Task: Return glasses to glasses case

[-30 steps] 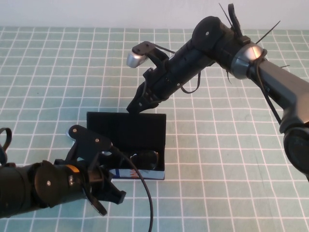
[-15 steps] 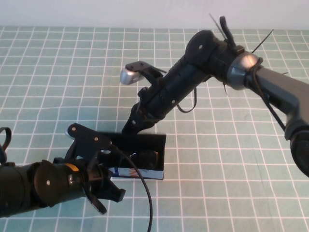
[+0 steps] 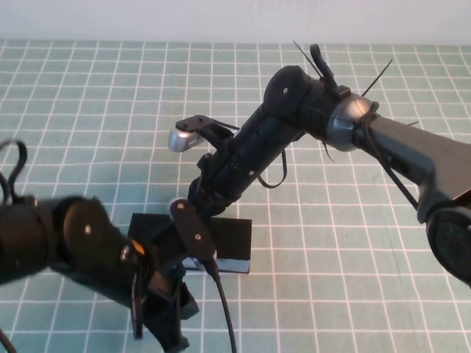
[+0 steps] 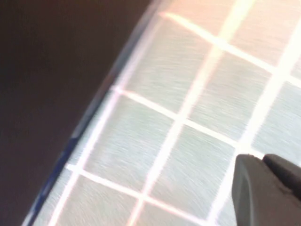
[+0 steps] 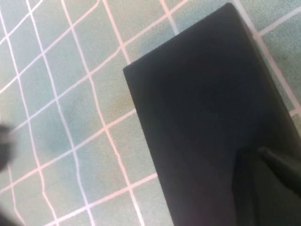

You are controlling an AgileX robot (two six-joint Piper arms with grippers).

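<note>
The glasses case [image 3: 232,237] lies on the green checked cloth with its black lid down flat, its blue and white front edge [image 3: 224,262] facing me. The glasses are hidden. My right gripper [image 3: 203,208] is shut, its tip resting on the far part of the lid; in the right wrist view the lid [image 5: 197,117] fills the right part of the picture under the fingertips [image 5: 270,157]. My left gripper [image 3: 174,329] hangs low in front of the case's middle, shut and holding nothing. The left wrist view shows its fingers [image 4: 263,188] beside the case's dark side [image 4: 47,94].
The left arm [image 3: 66,243] and its cable [image 3: 224,309] cover the case's left half and the cloth in front. The right arm [image 3: 353,129] crosses from the far right. The cloth reaches the white wall at the back.
The right gripper came down and toward me, pushing the lid from upright to flat, so the glasses are now covered. The left arm swung up and rightward in front of the case.
</note>
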